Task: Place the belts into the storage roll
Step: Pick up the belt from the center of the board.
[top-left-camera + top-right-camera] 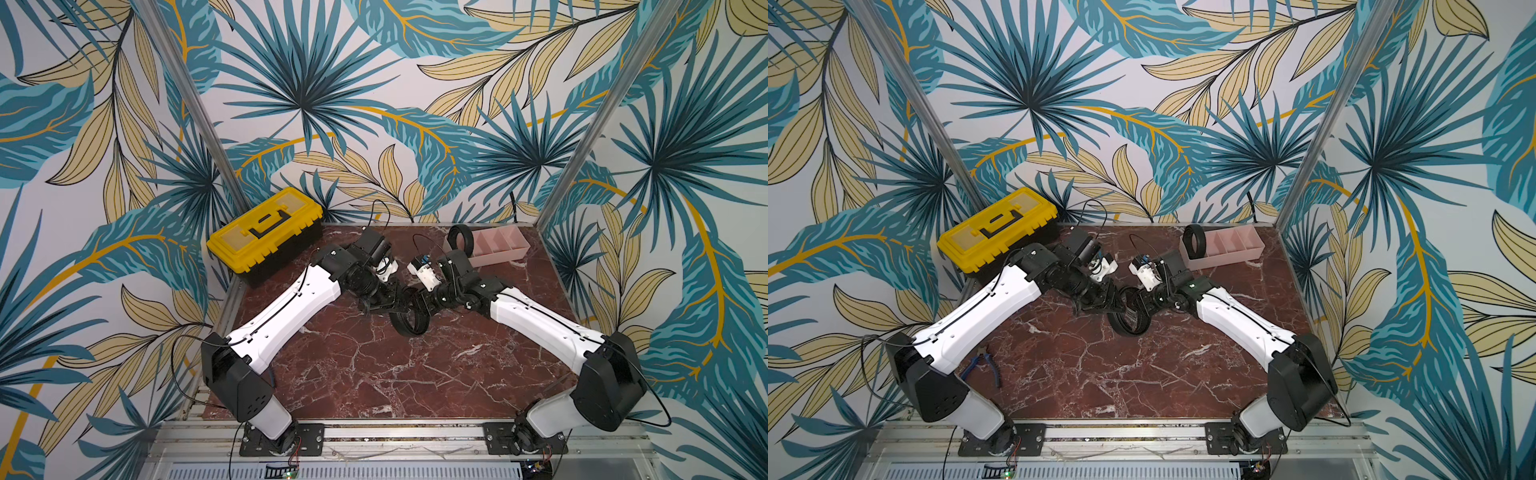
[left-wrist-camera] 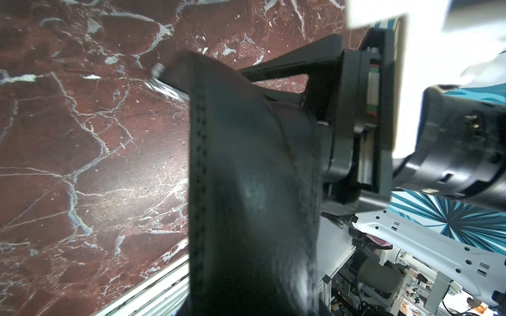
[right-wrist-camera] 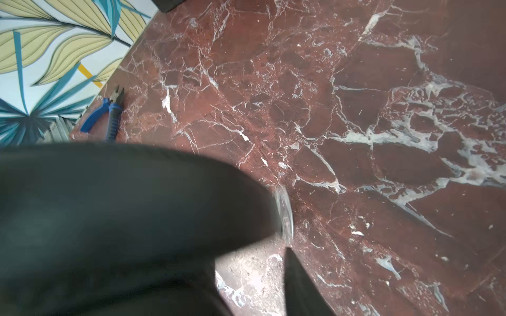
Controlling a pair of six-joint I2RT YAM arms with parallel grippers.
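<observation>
Left arm: your left arm (image 1: pixel 286 311) reaches from its base in toward the middle of the table, with the white forearm sloping low.
Right arm: your right arm (image 1: pixel 540 320) mirrors it from the opposite side.
Spacing: your 2 grippers nearly meet tip to tip.
Left gripper: your left gripper (image 1: pixel 387 305) sits at the belt (image 1: pixel 409 325). Its wrist view hides the fingers, but its jaws are closed on the belt.
Right gripper: your right gripper (image 1: pixel 424 300) has its jaws parted. 1 finger (image 3: pixel 298 287) stands clear of the belt.

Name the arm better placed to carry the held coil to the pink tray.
Right, probably: the coil is between both arms, but the pink tray sits on the right arm's side.
</observation>
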